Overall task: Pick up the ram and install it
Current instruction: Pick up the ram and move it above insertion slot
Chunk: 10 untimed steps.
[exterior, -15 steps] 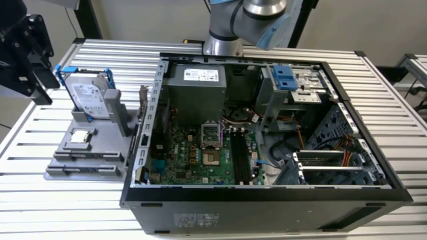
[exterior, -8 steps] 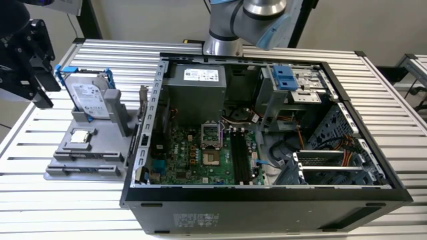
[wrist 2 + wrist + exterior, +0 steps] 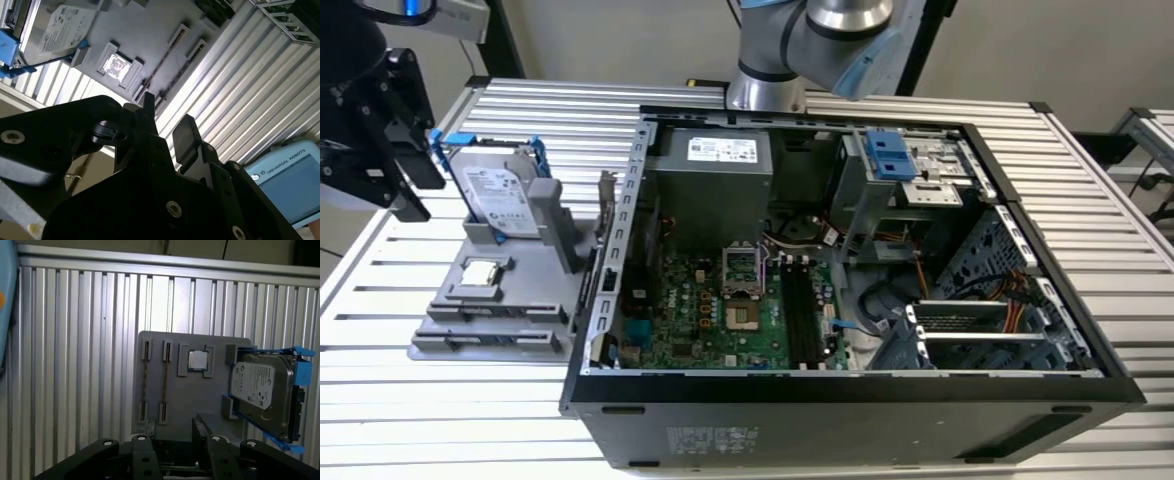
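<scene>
Two ram sticks (image 3: 145,385) are standing on edge in the first wrist view, the second of them just beside the first. One hard drive (image 3: 260,385), in one blue frame (image 3: 301,371), and one processor chip (image 3: 198,360) are sharing the one grey fixture (image 3: 192,400) with them. One open computer case (image 3: 854,392) is lying in the exterior view, holding one motherboard (image 3: 720,310). One arm (image 3: 787,50) is carrying one gripper (image 3: 175,427) with two fingers (image 3: 202,432). Two slatted worktops (image 3: 480,420) are showing in the exterior view, and one tablet (image 3: 292,182) is showing in the second wrist view.
</scene>
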Motion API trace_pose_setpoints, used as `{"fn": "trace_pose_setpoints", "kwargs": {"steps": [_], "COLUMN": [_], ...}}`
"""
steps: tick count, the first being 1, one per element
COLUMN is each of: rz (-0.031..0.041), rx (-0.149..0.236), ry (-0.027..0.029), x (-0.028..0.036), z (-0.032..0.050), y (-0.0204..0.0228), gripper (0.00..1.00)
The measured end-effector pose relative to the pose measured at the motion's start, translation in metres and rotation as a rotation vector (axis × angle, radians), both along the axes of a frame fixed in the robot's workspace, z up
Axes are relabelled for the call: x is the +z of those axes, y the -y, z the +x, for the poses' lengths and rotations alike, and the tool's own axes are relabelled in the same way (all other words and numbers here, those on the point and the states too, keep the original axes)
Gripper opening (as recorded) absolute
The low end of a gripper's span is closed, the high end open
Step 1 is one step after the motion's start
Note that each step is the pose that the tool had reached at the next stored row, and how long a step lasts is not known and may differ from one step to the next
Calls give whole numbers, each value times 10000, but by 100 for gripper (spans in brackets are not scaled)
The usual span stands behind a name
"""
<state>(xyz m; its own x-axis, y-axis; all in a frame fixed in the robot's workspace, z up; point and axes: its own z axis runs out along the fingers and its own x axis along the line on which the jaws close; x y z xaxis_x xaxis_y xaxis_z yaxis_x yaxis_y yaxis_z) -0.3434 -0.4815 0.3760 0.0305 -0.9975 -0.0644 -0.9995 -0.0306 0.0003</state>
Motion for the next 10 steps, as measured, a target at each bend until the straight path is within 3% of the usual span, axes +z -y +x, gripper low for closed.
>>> {"fn": "trace_pose_setpoints", "kwargs": {"steps": [10], "rz": [-1], "rx": [-42], "ry": [-14], "x": [-67], "z": [-12], "y": [0], "gripper": [100]}}
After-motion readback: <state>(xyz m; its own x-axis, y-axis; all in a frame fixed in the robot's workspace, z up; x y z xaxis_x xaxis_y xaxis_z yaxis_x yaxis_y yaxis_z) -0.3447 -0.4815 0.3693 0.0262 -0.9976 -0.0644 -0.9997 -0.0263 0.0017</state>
